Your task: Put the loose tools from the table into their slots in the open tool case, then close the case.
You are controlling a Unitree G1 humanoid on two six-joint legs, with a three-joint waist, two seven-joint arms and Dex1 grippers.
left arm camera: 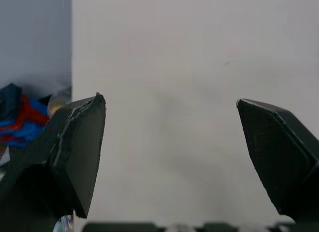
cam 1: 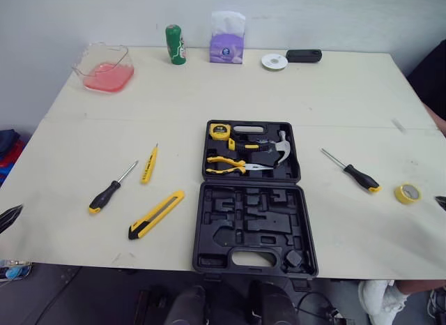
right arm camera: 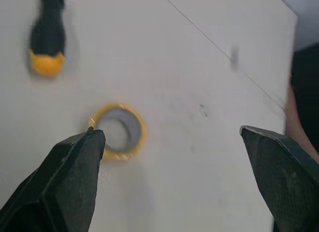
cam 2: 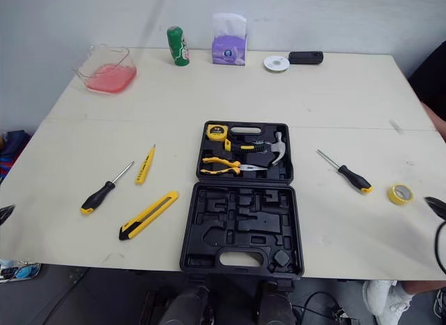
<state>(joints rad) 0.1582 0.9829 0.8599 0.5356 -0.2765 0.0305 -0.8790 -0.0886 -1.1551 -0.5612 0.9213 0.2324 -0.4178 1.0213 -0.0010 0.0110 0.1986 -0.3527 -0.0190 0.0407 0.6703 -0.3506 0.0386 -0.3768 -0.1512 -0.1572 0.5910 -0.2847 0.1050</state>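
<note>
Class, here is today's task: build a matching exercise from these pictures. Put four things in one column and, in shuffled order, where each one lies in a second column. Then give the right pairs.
Things
1. utility knife
2. yellow tape roll
3. tape measure
4. green can

Places
A. inside the open tool case
B. at the far edge of the table
C. on the table, to the robot's right of the case
D. on the table, to the robot's left of the case

Pairs: 1-D, 2-C, 3-A, 4-B
</note>
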